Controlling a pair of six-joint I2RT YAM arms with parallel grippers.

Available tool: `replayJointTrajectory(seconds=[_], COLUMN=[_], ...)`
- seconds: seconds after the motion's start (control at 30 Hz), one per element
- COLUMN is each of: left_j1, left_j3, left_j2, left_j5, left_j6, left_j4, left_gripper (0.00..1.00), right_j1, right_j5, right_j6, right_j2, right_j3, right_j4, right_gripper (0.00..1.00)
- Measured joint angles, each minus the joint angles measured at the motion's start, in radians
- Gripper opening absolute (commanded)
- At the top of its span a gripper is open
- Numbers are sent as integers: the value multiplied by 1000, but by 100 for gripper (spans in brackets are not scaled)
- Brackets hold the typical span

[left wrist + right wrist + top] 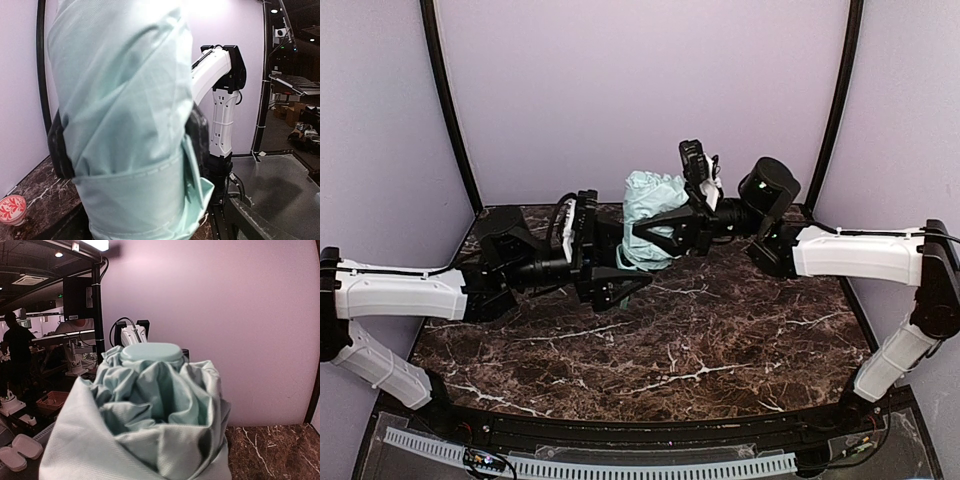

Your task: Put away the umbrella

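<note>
The umbrella (652, 195) is being held upright over the back middle of the marble surface (650, 350), its pale mint fabric bunching in crumpled folds under a smooth cap (151, 351). The left fingers (56, 150) are wide open around the bundle and starting to close, while the right fingers (655, 235) are reaching into it, and I cannot tell whether they are closed. It is looking light, soft and slippery, so squeezing the stiff core is probably beating pinching loose cloth.

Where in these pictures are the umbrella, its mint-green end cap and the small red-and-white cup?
umbrella (650, 205): top external view, on the bunched pale fabric.
end cap (151, 352): right wrist view, on its flat top face.
red-and-white cup (11, 209): left wrist view, on its patterned side.
</note>
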Motion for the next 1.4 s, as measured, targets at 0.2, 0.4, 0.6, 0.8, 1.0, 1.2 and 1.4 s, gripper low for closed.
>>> replayJointTrajectory(seconds=[0.2,0.4,0.6,0.8,1.0,1.2,1.4], left_j1=[0,2,2,-2,-6,-13,-56], left_j3=[94,109,109,110,251,404,666], left_j2=[11,26,27,46,142,301,518], left_j5=[-58,-71,-76,-176,-523,-705,-835], left_j6=[28,42,45,29,-69,-216,-414], left_j4=[-107,-143,-181,-285,-558,-745,-1018], left_gripper=[63,41,26,19,18,26,27], right_j1=[1,0,0,-29,-116,-147,-155], right_j5=[30,42,76,152,389,729,921], right_j6=[-36,-53,-82,-101,-164,-214,-217], right_j2=[0,-2,-10,-69,-220,-326,-360], right_j3=[0,-1,-1,-11,-44,-50,-71], right_j4=[-43,-73,-111,-169,-385,-664,-853], right_gripper=[40,43,99,100,100,100,100])
